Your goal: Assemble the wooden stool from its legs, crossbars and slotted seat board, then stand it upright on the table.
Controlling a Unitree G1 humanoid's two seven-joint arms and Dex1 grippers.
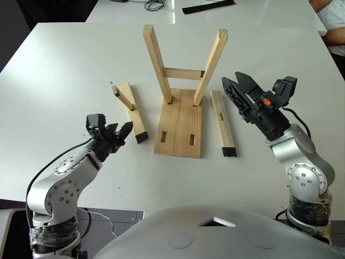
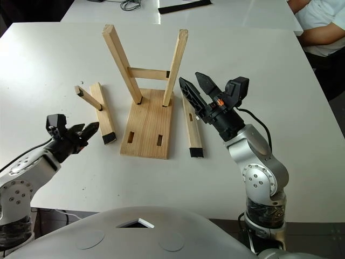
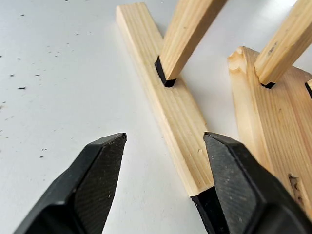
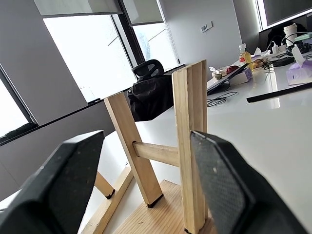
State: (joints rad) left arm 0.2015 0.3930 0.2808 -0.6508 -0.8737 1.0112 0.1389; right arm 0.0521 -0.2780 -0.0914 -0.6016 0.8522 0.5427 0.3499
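left gripper (image 1: pixel 119 130): jaws wide, left of seat board (image 1: pixel 180 127), near loose leg (image 1: pixel 135 113) | right gripper (image 1: pixel 233 79): jaws wide, right of seat board

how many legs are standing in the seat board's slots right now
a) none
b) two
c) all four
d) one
b: the left upright leg and the right upright leg stand in the far slots of the seat board, joined by a crossbar; the near slots are empty, and the left loose leg and the right loose leg lie flat beside the board.
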